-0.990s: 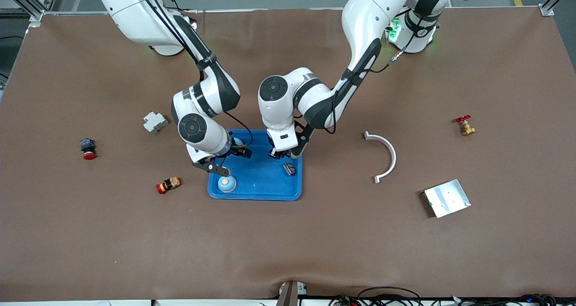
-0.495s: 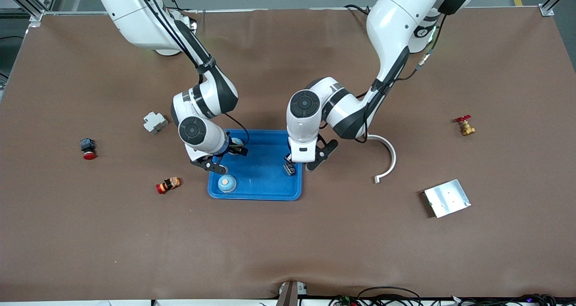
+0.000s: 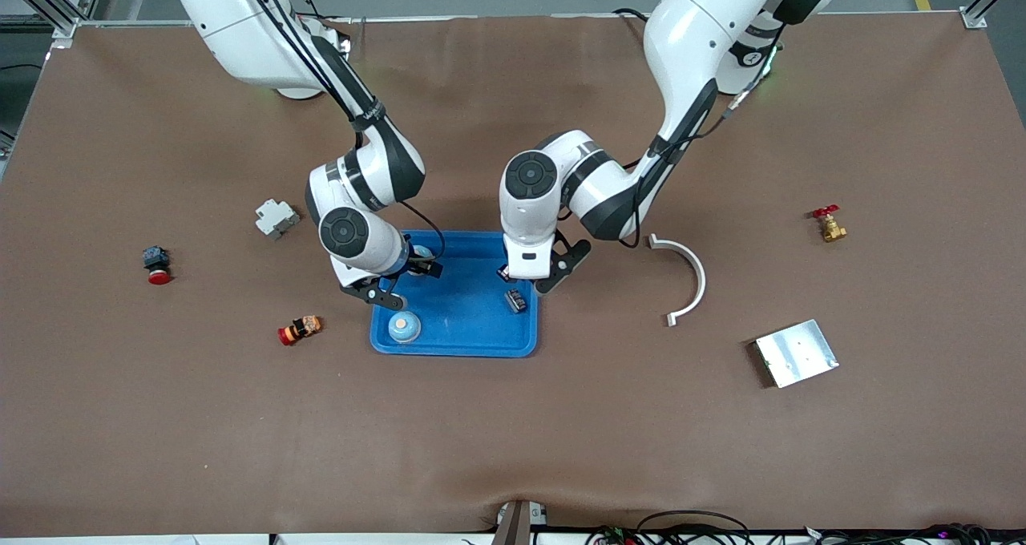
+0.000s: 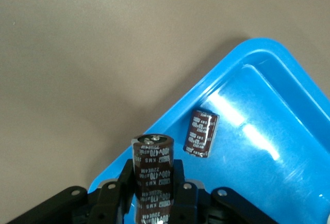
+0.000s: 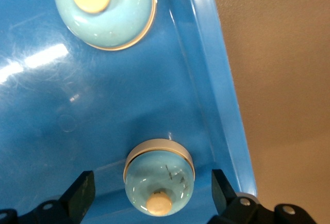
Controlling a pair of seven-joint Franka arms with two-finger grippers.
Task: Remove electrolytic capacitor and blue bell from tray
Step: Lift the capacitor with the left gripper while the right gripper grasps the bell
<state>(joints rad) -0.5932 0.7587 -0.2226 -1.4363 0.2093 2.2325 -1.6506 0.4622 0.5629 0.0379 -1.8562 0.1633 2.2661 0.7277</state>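
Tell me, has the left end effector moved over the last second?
Yes. The left end effector, shut on a capacitor, swung from mid-tray toward the left arm's end of the tray, and now hangs over that edge.

tray [image 3: 457, 341]: bright blue
bells [image 5: 103, 12]: pale blue domes, cream button on top, pale rim
capacitors [image 4: 201, 132]: dark brown sleeve with white print, silver top
table [image 3: 513, 433]: brown
arms [image 3: 361, 168]: white with black joints
curved piece [image 3: 689, 276]: white
plate [image 3: 796, 353]: silver-grey
valve [image 3: 829, 223]: brass with red handle
push button [image 3: 156, 264]: black body, red cap
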